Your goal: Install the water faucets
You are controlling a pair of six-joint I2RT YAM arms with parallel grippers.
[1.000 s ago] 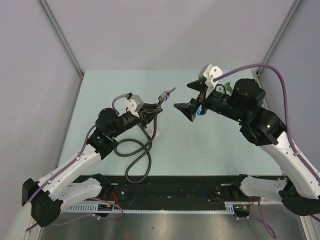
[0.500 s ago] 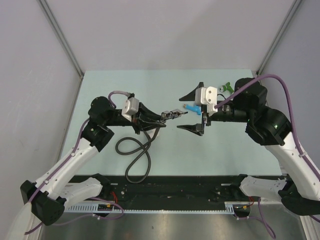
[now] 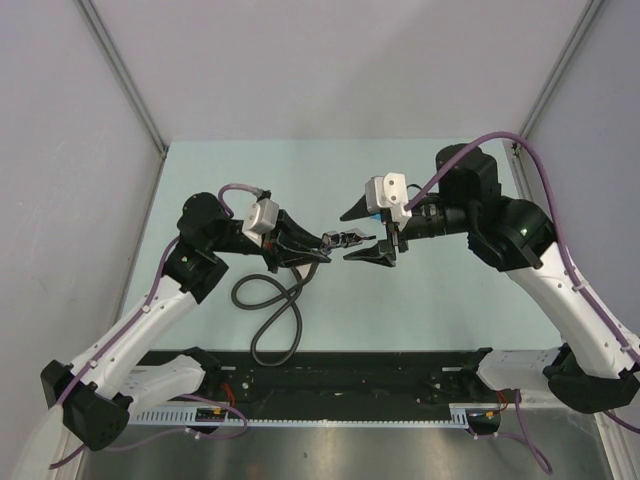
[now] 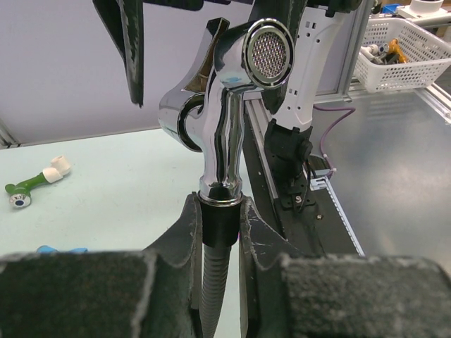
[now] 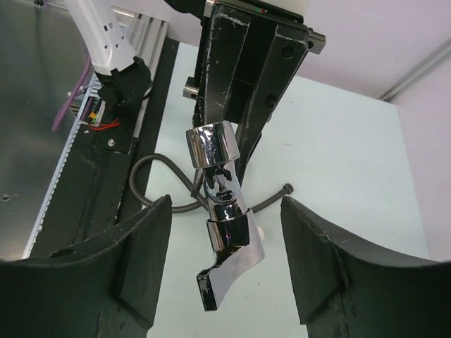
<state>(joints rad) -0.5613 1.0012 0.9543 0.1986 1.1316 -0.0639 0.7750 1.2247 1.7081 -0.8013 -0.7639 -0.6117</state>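
Right pincer (image 5: 225, 203) spread wide, flanking chrome faucet (image 5: 224, 220) gripped by left pincer (image 5: 232, 98); hose (image 5: 151, 184) behind.

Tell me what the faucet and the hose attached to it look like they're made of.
The faucet: apparently chrome-plated metal, mirror-polished; it reflects its surroundings sharply. The hose: likely flexible dark-grey ribbed metal or plastic sheath; fine ridges show, and it loops loosely.
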